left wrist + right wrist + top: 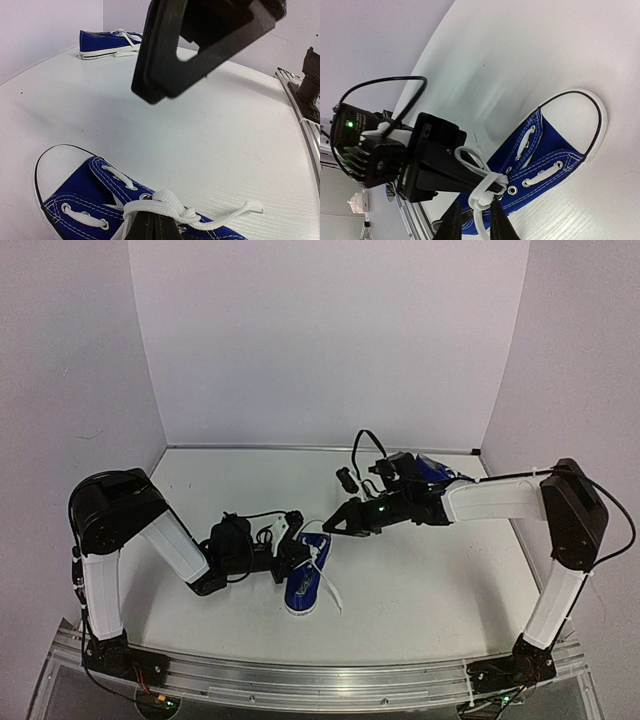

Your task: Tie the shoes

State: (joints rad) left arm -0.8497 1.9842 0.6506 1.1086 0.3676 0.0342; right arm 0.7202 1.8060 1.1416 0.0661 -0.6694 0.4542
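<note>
We are counting two blue shoes with white laces, white soles and white toe caps. The near shoe [303, 585] is sitting sole down on the table [420, 580], toward the front and between the two arms. The far shoe [432, 468] is sitting well apart from it toward the back right, partly hidden behind the right arm [500, 500] in the top view. We are counting two arms, the left arm [170, 540] reaching in from the other side, and two pincers, both meeting over the near shoe. The left pincer [494, 186] is pressing fully closed on the lace [165, 205] where the strands are crossing above the eyelets. One loop is standing up from that spot and one loose end is trailing onto the table. The right pincer [476, 222] is hanging just beside it with its jaws a little apart. A strand of the same lace is showing beyond the gap, and the fingers are not touching it. The table is showing as one plain white surface, with one metal rail [320, 680] running along its front edge under the arm bases. Pale, bare walls [330, 340] are closing in the back and both sides.
</note>
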